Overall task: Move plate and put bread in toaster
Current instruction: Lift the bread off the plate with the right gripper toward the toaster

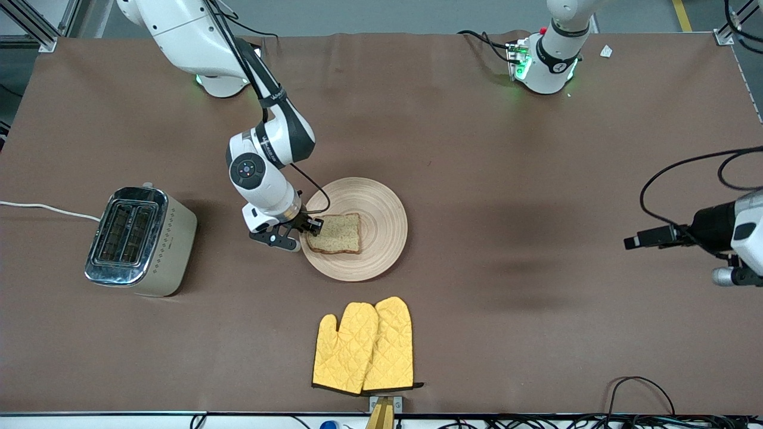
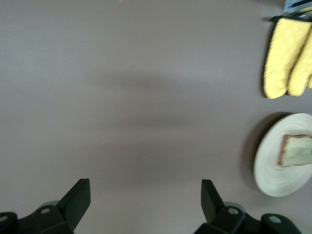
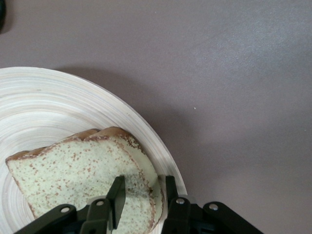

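With the right gripper (image 3: 142, 195) narrowing on the bread (image 1: 335, 233) edge at the plate (image 1: 381, 205)'s 9 o'clock rim, confirm a firm clamp before lifting toward the toaster (image 1: 140, 241) — the left gripper (image 2: 145, 200) is moving, jaws apart.

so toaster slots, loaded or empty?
Empty. The toaster stands upright with both slots bare; the bread is on the plate, its edge between the right gripper fingers.

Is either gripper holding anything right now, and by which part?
The right gripper straddles the bread at its edge on the plate, not clearly clamped. The left gripper is moving, open and empty.
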Action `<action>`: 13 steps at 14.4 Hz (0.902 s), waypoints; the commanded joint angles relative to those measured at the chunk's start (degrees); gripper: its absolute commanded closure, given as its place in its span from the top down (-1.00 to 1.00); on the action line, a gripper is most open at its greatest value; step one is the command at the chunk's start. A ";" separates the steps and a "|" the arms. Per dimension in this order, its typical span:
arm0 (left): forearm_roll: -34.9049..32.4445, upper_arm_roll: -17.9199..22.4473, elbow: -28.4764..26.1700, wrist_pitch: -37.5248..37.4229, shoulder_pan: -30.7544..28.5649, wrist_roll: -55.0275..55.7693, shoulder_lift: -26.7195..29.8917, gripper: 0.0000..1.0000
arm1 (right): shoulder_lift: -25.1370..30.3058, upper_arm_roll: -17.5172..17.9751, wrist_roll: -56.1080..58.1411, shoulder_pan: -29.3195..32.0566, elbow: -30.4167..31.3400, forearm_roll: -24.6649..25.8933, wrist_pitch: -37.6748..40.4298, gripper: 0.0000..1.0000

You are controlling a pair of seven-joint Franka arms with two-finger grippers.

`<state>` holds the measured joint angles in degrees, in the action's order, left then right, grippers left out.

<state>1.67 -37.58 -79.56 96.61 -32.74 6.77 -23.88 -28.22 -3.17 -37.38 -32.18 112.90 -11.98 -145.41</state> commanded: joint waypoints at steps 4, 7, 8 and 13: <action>-6.59 -3.11 -1.47 -7.04 0.92 9.92 9.72 1.00 | -0.61 -0.69 -1.91 -0.87 -0.49 1.52 -0.14 -0.46; -6.59 -2.85 -1.30 -8.80 0.66 9.75 12.45 1.00 | -0.70 -0.69 -1.99 -0.87 -0.75 1.78 -0.14 -0.73; -6.59 -2.59 -1.21 -9.59 0.57 9.58 12.72 1.00 | -0.70 -0.69 -1.99 -0.87 -0.75 1.96 -0.14 -0.83; -10.10 -2.33 1.61 -10.12 1.01 5.11 14.73 1.00 | -0.70 -0.69 -1.91 -0.78 -1.10 2.40 0.12 -0.95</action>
<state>-6.57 -40.21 -78.65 87.35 -32.03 14.56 -11.36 -28.42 -3.18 -37.76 -32.36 112.64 -11.01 -145.46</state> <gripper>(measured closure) 0.000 0.965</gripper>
